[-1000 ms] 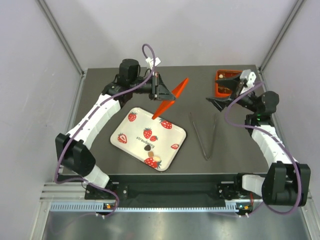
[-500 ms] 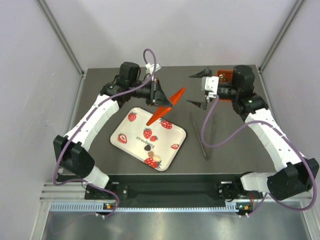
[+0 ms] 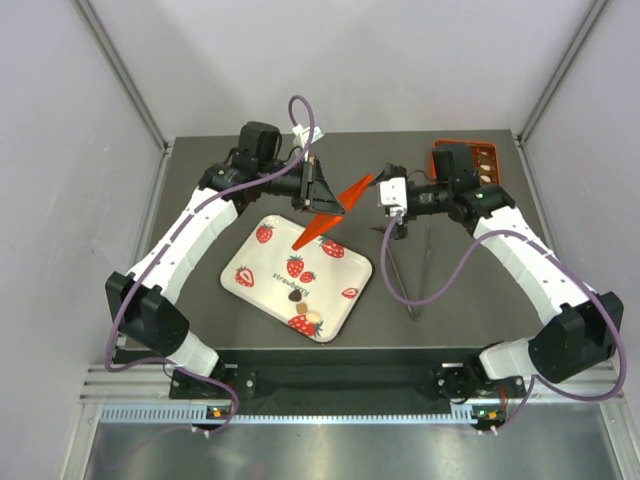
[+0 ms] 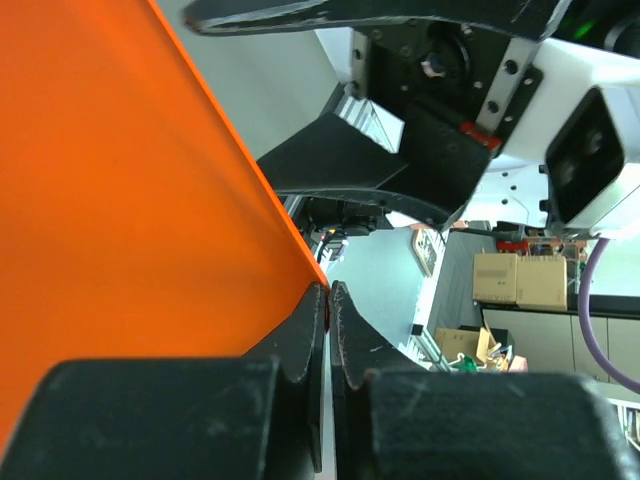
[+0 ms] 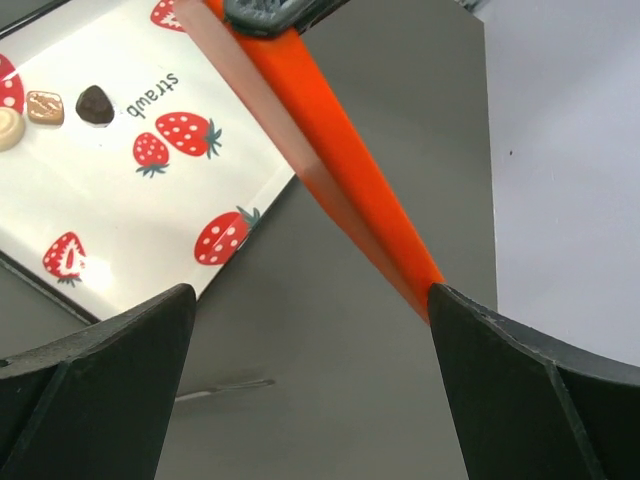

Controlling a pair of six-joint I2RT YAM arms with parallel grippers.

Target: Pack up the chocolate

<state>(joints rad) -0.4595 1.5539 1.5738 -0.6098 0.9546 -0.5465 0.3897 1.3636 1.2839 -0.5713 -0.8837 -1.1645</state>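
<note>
Left gripper [image 3: 318, 190] is clamped tight on one edge of a flat orange sheet [image 3: 335, 205], and the left wrist view shows the two fingers pinched together right at the sheet's rim [image 4: 327, 290], the orange face [image 4: 130, 200] filling the frame beside them. It's held up in the air, tilted on edge, above the far corner of the white strawberry tray [image 3: 260, 265]. That reads as an offer to the other arm, not a placement. And here's the right gripper [image 3: 395, 205], jaws spread as wide as they go, lined up on the sheet's free end. From its wrist camera the orange strip [image 5: 340, 160] runs down between the fingers and its tip looks to reach the inner face of one, nothing gripped yet. The chocolate sits down on the tray: a cream round [image 5: 8, 125], a light brown square [image 5: 45, 105] and a dark piece [image 5: 95, 103], grouped near the tray's front edge [image 3: 300, 305]. The metal tongs [image 3: 410, 270] lie unused on the table. The orange box [image 3: 438, 152] waits at the far right corner, presumably the packing destination.
</note>
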